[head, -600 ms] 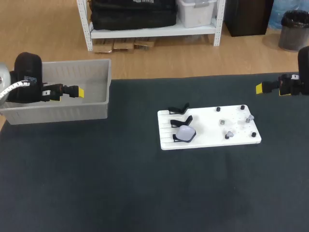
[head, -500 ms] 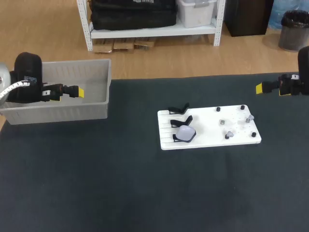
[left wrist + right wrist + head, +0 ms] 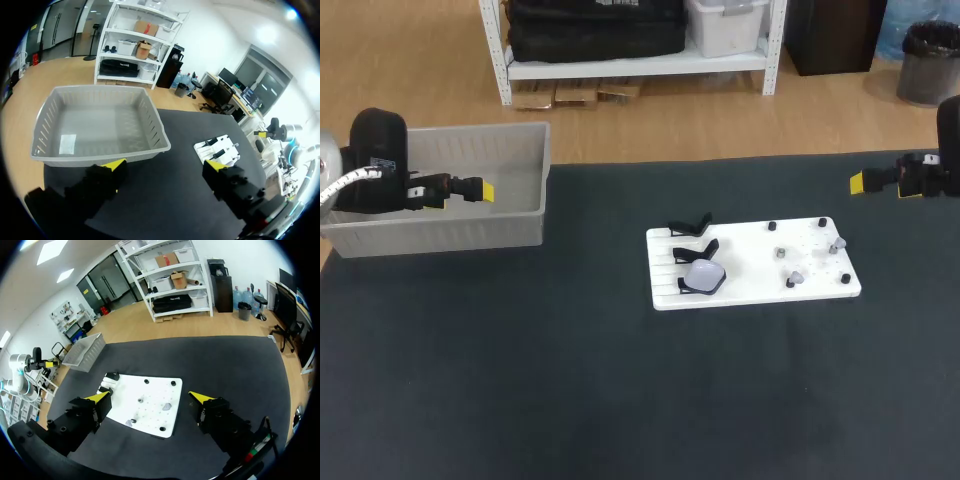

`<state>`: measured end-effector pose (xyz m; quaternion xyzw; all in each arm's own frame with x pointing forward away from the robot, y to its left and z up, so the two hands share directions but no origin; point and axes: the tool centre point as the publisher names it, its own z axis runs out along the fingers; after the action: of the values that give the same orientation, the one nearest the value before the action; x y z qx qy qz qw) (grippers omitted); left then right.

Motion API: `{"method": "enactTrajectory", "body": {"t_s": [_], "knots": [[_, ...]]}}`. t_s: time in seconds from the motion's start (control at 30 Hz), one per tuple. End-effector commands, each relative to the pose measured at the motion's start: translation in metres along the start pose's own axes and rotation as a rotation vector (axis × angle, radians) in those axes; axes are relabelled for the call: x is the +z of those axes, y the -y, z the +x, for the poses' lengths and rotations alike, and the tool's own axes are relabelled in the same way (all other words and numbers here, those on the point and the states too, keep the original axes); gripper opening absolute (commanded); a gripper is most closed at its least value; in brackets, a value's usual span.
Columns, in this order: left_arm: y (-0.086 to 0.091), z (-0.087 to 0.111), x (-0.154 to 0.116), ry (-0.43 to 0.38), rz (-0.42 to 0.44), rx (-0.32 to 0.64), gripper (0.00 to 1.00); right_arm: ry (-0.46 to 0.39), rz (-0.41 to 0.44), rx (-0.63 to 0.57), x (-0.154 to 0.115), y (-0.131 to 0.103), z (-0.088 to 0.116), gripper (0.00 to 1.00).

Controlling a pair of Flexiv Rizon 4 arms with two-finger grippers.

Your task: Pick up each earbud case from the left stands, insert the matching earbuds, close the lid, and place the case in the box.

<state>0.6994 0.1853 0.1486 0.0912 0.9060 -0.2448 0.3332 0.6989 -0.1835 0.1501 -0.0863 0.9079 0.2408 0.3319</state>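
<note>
We see 1 earbud case, pale and rounded, sitting in a black stand at the left end of the white board. 2 more black stands sit just behind it on the same end. On the right end of the board lie small grey earbuds among black pegs.

Neither gripper is near the case. Our right gripper hangs over the dark table, beyond the board's far right corner and well apart from the case. In the right wrist view its 2 yellow-tipped fingers stand wide apart with nothing between them. The board lies ahead of and below them, with the stands on its far-left side. We cannot make out the case itself in that view.

Our left gripper is further off still, over the right part of the grey box, which stands at the table's far left corner. In the left wrist view its fingers are also spread wide and hold nothing. There the box lies just ahead of them and the board well off to the side, past the finger on that side.
</note>
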Motion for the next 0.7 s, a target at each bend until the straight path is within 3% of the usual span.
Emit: {"method": "enactTrajectory", "body": {"t_s": [0.03,0.13,0.33,0.43,0.5,0.7], "knots": [[0.008,-0.002,-0.004,0.088,0.166,0.202,1.00,-0.001,-0.003,-0.001,0.000,0.001,0.000,1.00],[0.014,0.001,-0.013,0.226,0.340,0.403,1.00,-0.001,-0.003,-0.001,0.000,0.001,0.000,1.00],[0.038,0.011,-0.022,0.256,0.548,0.721,1.00,-0.001,-0.003,-0.001,0.000,0.001,0.000,1.00],[0.056,0.018,-0.025,0.204,0.652,0.877,1.00,-0.001,-0.003,-0.001,0.000,0.001,0.000,1.00],[0.070,0.023,-0.026,0.112,0.681,0.976,1.00,-0.001,-0.003,-0.001,0.000,0.001,0.000,1.00],[0.070,0.023,-0.026,0.112,0.681,0.976,1.00,-0.001,-0.003,-0.001,0.000,0.001,0.000,1.00]]}}
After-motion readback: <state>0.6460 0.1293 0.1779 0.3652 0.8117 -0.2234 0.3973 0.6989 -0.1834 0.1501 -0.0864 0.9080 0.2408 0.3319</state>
